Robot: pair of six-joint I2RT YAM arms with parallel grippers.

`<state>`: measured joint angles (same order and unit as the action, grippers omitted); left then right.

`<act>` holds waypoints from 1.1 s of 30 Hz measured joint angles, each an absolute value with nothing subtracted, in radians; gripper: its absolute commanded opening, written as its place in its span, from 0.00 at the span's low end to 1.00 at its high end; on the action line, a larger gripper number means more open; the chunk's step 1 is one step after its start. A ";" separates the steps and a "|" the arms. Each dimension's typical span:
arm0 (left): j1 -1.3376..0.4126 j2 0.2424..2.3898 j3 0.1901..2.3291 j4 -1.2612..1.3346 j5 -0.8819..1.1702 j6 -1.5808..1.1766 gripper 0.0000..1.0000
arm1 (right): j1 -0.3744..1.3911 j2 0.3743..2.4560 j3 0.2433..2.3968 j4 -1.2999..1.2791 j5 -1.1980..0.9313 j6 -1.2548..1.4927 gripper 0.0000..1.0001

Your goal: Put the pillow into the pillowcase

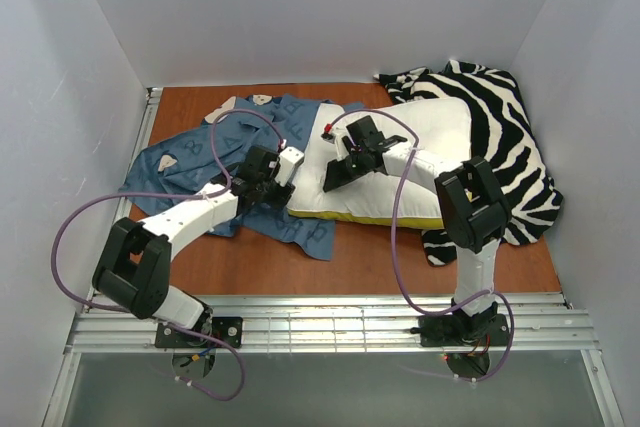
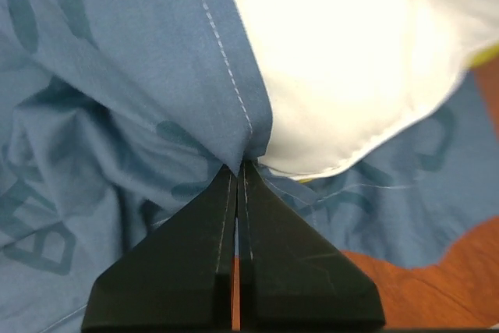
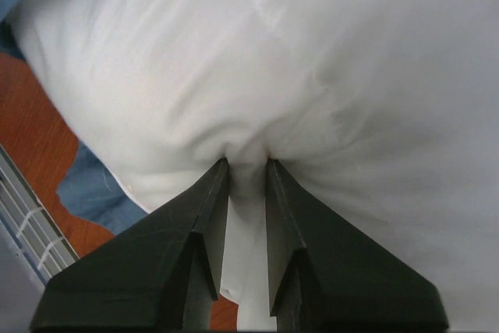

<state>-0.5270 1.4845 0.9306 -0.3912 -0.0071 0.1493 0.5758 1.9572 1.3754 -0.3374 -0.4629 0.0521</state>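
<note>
The left gripper (image 2: 240,168) is clamped tight on the stitched hem of the blue pillowcase (image 2: 117,115), with the white pillow (image 2: 335,60) just beyond its tips to the right. The right gripper (image 3: 245,165) pinches a fold of the pillow, its tips nearly together, with a corner of pillowcase on the bench (image 3: 31,115) down to its left.

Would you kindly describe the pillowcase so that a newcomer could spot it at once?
On the brown table, look left of the white pillow. The pillowcase is the crumpled blue cloth, its hem pinched by the left gripper; the zebra-striped cloth on the right is black and white.
</note>
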 measured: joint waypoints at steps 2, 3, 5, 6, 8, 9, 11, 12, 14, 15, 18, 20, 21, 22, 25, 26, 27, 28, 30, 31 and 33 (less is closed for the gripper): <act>-0.534 1.454 0.931 -0.395 0.044 0.151 0.00 | 0.574 1.982 1.388 -0.336 -0.477 0.070 0.15; -0.542 1.441 0.932 -0.397 0.068 0.152 0.00 | 0.572 1.993 1.394 -0.337 -0.483 0.078 0.14; -0.567 1.428 0.942 -0.404 0.102 0.150 0.00 | 0.569 2.013 1.405 -0.341 -0.498 0.095 0.13; -0.582 1.429 0.956 -0.415 0.114 0.149 0.01 | 0.568 2.020 1.412 -0.345 -0.504 0.101 0.13; -0.606 1.441 0.994 -0.437 0.128 0.145 0.01 | 0.567 2.028 1.426 -0.355 -0.509 0.108 0.13; -0.612 1.446 1.010 -0.448 0.132 0.143 0.01 | 0.567 2.031 1.432 -0.360 -0.510 0.112 0.13; -0.619 1.450 1.029 -0.464 0.158 0.138 0.01 | 0.566 2.036 1.443 -0.359 -0.514 0.121 0.12; -0.624 1.449 1.030 -0.471 0.170 0.139 0.03 | 0.567 2.039 1.451 -0.353 -0.517 0.124 0.12; -0.632 1.449 1.030 -0.491 0.180 0.146 0.11 | 0.569 2.046 1.466 -0.348 -0.520 0.128 0.12; -0.635 1.449 1.030 -0.509 0.182 0.144 0.09 | 0.570 2.049 1.470 -0.346 -0.521 0.129 0.11; -0.634 1.447 1.026 -0.533 0.194 0.149 0.00 | 0.571 2.057 1.472 -0.341 -0.529 0.135 0.12; -0.633 1.434 1.005 -0.521 0.218 0.154 0.00 | 0.571 2.063 1.476 -0.340 -0.540 0.147 0.11; -0.632 1.427 0.993 -0.515 0.233 0.152 0.00 | 0.571 2.067 1.477 -0.335 -0.551 0.154 0.12; -0.632 1.424 0.986 -0.508 0.250 0.149 0.00 | 0.571 2.069 1.477 -0.331 -0.563 0.163 0.12; -0.631 1.442 0.984 -0.464 0.321 0.132 0.00 | 0.570 2.075 1.476 -0.305 -0.607 0.202 0.11; -0.630 1.461 0.987 -0.440 0.354 0.123 0.00 | 0.570 2.077 1.476 -0.292 -0.622 0.216 0.11; -0.630 1.484 0.995 -0.424 0.382 0.115 0.00 | 0.569 2.077 1.476 -0.276 -0.641 0.236 0.12; -0.630 1.507 1.003 -0.405 0.408 0.108 0.00 | 0.567 2.077 1.476 -0.267 -0.655 0.248 0.13; -0.627 1.544 1.013 -0.377 0.453 0.099 0.01 | 0.556 2.076 1.476 -0.245 -0.687 0.269 0.20; -0.623 1.548 1.013 -0.371 0.471 0.097 0.05 | 0.546 2.074 1.476 -0.238 -0.702 0.274 0.24; -0.607 1.544 1.012 -0.365 0.504 0.102 0.17 | 0.526 2.060 1.476 -0.236 -0.722 0.273 0.33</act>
<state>-0.6071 1.5440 1.0122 -0.3649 0.5037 0.1017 0.5259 2.0602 1.4757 -0.2363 -0.7216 0.2726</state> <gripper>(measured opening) 0.070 0.239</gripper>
